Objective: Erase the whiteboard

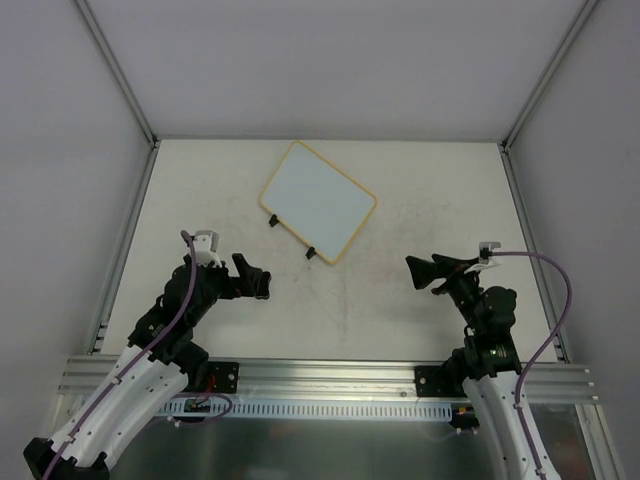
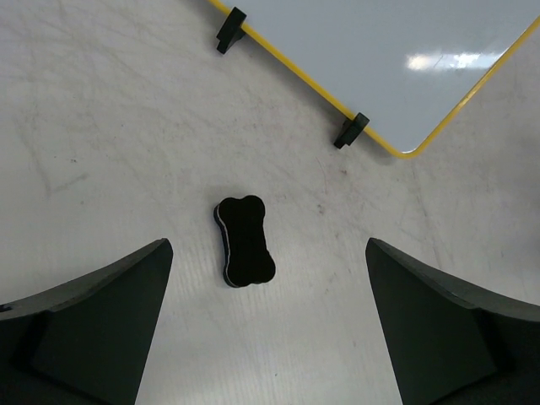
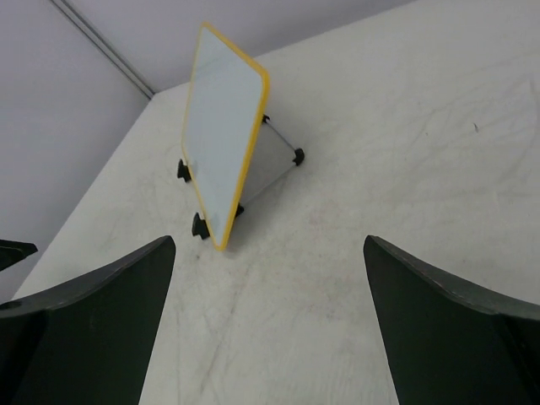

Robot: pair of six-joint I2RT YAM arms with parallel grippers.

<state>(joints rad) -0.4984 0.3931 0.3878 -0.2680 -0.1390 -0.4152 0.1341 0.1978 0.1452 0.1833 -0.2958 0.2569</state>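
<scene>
The whiteboard (image 1: 318, 200), white with a yellow rim and two black clips (image 1: 273, 219) on its near edge, stands at the table's back centre. In the right wrist view the whiteboard (image 3: 221, 135) leans tilted on a thin wire stand (image 3: 278, 139). I see no marks on its face (image 2: 380, 59). A black bone-shaped eraser (image 2: 245, 240) lies flat on the table just ahead of my left fingers (image 2: 101, 321); it is visible in the top view. My left gripper (image 1: 255, 278) is open and empty above it. My right gripper (image 1: 428, 275) is open and empty, off the board's right.
White enclosure walls and aluminium posts (image 1: 120, 70) bound the table on three sides. A metal rail (image 1: 330, 375) runs along the near edge by the arm bases. The tabletop (image 1: 400, 330) is scuffed white.
</scene>
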